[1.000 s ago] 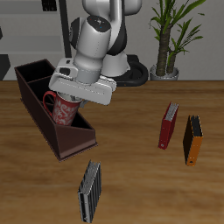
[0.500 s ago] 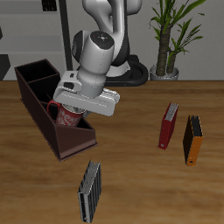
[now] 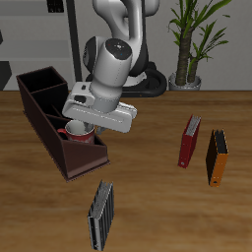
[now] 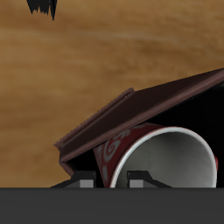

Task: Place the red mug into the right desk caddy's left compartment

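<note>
The red mug (image 3: pixel 79 133) with pale speckles sits low inside the right desk caddy (image 3: pixel 87 160), a long dark maroon box. It is in the compartment beside the caddy's low sloped end. My gripper (image 3: pixel 82 125) is directly above the mug and hides a small part of it. The wrist view shows the mug's whitish inside (image 4: pixel 166 166) from close up, with the caddy's wall (image 4: pixel 131 107) just beyond it. One side of the mug's rim lies between my fingertips (image 4: pixel 83 182), but the gripper (image 4: pixel 112 182) is open and has let go of the mug.
A slim red book (image 3: pixel 188 142) and an orange-and-black book (image 3: pixel 217 156) stand farther along the table. A grey striped book (image 3: pixel 100 214) lies near the front edge, in front of the caddy. A potted plant (image 3: pixel 192 44) stands at the back.
The gripper has come down with the red mug, from higher up to low inside the compartment by the sloped end.
</note>
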